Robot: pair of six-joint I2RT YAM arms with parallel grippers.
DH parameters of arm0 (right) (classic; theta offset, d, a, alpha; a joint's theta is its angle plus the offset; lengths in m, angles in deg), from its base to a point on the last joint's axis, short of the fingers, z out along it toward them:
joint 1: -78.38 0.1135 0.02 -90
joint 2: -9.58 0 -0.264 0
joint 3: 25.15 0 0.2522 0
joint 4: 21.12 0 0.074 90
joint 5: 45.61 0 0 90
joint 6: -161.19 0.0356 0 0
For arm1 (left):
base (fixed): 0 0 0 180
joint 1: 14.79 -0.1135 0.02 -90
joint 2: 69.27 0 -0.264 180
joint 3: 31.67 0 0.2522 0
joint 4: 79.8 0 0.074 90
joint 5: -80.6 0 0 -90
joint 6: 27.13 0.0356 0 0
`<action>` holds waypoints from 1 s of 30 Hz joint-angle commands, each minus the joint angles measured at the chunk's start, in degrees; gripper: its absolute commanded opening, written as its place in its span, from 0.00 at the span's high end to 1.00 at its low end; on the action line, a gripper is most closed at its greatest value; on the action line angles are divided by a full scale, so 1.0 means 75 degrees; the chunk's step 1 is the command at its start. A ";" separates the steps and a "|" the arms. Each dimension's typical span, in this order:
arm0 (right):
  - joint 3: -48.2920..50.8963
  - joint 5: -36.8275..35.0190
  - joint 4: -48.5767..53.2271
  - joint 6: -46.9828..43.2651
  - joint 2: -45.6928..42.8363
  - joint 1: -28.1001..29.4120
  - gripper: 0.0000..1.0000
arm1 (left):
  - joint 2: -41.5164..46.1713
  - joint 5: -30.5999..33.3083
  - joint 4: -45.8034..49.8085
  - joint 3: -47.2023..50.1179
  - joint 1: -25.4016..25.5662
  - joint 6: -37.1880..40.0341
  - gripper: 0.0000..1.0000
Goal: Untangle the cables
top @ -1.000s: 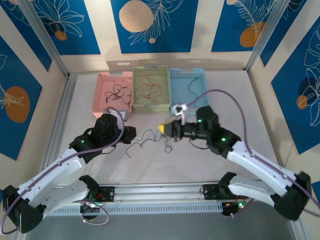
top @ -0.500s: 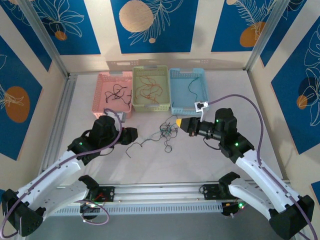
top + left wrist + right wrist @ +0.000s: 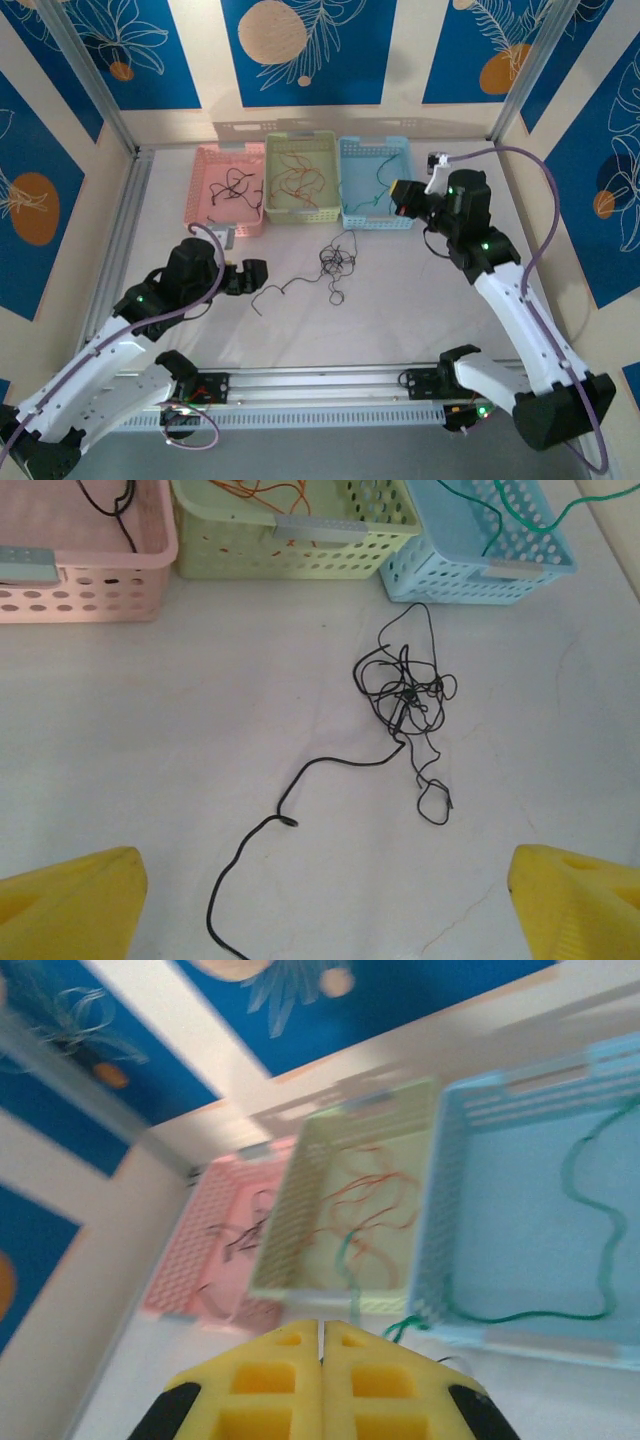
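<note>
Right gripper, jaws pinching a green cable, hangs at the blue basket; release should follow. Left gripper has its jaws spread (black tangle awaits).

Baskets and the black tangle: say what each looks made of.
The pink basket, green basket and blue basket look like moulded plastic, matt pastel, with regular holes in the walls. The black tangle looks like thin plastic-coated wire, since it holds springy loops.
</note>
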 commanded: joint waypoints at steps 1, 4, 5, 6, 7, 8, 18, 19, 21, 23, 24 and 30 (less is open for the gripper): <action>-0.0342 -0.0555 -0.0121 -0.0069 0.0832 -0.0447 1.00 | -0.0013 0.0140 0.0315 -0.0080 -0.0089 0.0190 0.08; -0.0662 -0.0847 -0.0542 -0.0017 0.1651 -0.0648 1.00 | -0.0072 0.0043 0.0274 -0.0089 -0.0099 0.0210 0.09; -0.0744 -0.0817 -0.0714 0.0051 0.1916 -0.0727 1.00 | -0.0083 0.0033 0.0283 -0.0103 -0.0093 0.0234 0.09; -0.0838 -0.0684 -0.0939 0.0108 0.2221 -0.0817 1.00 | -0.0107 0.0031 0.0297 -0.0125 -0.0097 0.0266 0.09; -0.0960 -0.0627 -0.1122 0.0163 0.2495 -0.0873 1.00 | -0.0125 0.0033 0.0330 -0.0138 -0.0094 0.0288 0.09; -0.1093 -0.0665 -0.1266 0.0187 0.2841 -0.0897 1.00 | -0.0149 0.0025 0.0351 -0.0149 -0.0090 0.0316 0.09; -0.1961 -0.0114 -0.2304 0.0864 0.5269 -0.0976 1.00 | -0.0269 -0.0092 0.0304 -0.0030 -0.0109 0.0364 0.08; -0.2005 -0.0029 -0.2249 0.0950 0.5423 -0.0983 1.00 | -0.0297 -0.0162 0.0298 -0.0032 -0.0104 0.0365 0.08; -0.1964 0.0138 -0.2145 0.1063 0.5534 -0.1004 1.00 | -0.0372 -0.0314 0.0308 -0.0030 -0.0109 0.0413 0.08; -0.1638 0.0119 -0.2230 0.1204 0.5425 -0.1018 0.90 | -0.0438 -0.0376 0.0325 -0.0005 -0.0106 0.0430 0.08; -0.1494 0.0074 -0.2245 0.1238 0.5362 -0.1033 0.82 | -0.0442 -0.0392 0.0314 0.0030 -0.0104 0.0430 0.08; -0.0838 0.0500 -0.1734 0.1535 0.4849 -0.1465 0.55 | -0.0575 -0.0570 0.0142 0.0144 -0.0108 0.0417 0.08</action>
